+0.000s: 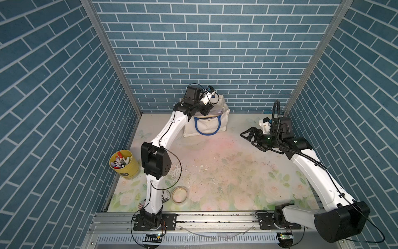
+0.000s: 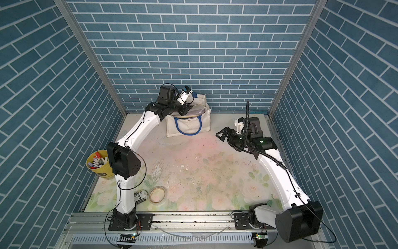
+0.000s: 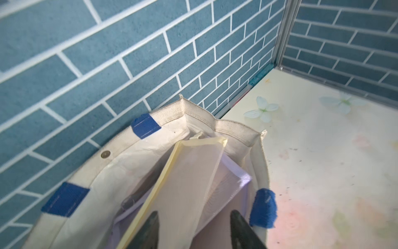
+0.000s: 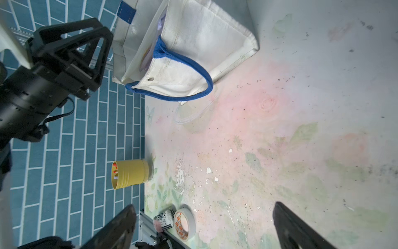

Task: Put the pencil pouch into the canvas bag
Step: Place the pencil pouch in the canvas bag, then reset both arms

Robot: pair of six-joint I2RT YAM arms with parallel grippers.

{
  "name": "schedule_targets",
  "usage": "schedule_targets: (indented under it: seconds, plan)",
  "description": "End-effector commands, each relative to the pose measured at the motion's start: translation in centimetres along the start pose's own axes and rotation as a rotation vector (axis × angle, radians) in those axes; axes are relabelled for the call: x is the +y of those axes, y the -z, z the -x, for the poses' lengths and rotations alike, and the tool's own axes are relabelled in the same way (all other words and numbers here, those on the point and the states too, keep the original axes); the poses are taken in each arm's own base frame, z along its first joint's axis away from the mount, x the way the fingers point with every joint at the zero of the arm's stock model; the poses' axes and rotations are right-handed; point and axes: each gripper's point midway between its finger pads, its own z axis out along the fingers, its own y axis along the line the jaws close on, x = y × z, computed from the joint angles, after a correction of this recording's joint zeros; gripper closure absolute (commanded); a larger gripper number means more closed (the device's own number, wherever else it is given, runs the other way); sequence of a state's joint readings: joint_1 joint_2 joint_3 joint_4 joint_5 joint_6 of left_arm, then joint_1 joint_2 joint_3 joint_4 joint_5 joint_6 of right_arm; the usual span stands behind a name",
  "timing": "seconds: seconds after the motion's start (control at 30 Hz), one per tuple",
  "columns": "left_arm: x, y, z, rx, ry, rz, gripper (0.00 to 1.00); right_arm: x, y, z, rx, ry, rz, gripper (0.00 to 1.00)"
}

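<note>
An off-white canvas bag (image 1: 204, 127) with blue handles stands against the back wall. The left gripper (image 3: 194, 213) hangs over the bag's open mouth, jaws parted and clamping nothing. The pencil pouch (image 3: 189, 172), translucent with a pale yellow edge, stands tilted inside the bag, between and just beyond the parted fingertips. Well apart from the bag, the right gripper (image 1: 249, 139) hovers wide open and empty.

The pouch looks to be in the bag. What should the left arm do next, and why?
Probably lift the left gripper straight up and out. Its jaws stand apart, the pencil pouch already leans inside the canvas bag, so nothing remains to hold.
</note>
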State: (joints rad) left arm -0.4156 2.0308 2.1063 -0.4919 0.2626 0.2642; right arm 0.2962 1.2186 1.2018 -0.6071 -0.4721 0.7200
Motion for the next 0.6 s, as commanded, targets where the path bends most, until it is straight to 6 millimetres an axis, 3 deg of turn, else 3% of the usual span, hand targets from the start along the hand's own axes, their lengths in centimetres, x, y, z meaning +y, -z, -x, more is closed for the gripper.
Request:
schedule_targets:
  seconds: [0.0,0.1,0.13,0.27,0.4,0.47,0.57]
  plan:
    - [-2.4,6.7,3.8,-0.099,0.102,0.000,0.24,0.6,2.9,2.9,-0.163,0.129,-0.075,0.01]
    - [-5.3,10.3,2.8,-0.132,0.197,-0.004,0.03,-0.8,3.5,3.9,-0.172,0.202,-0.199,0.01]
    - [-6.0,11.4,2.1,-0.134,0.231,-0.013,0.01,-1.3,3.6,4.1,-0.167,0.222,-0.241,0.01]
    - [-8.5,16.3,-5.6,-0.045,0.357,-0.003,0.01,-2.2,5.6,5.8,-0.284,0.311,-0.343,0.01]
    - [-7.6,21.2,-15.6,0.071,0.464,0.194,0.01,-3.6,6.5,6.0,-0.340,0.343,-0.417,0.01]
    - [-6.8,23.2,-18.7,0.110,0.470,0.289,0.01,-4.8,8.3,6.0,-0.484,0.320,-0.445,0.01]
    - [-5.2,25.5,-20.9,0.119,0.456,0.424,0.01,-9.5,11.5,5.2,-0.673,0.198,-0.591,0.01]
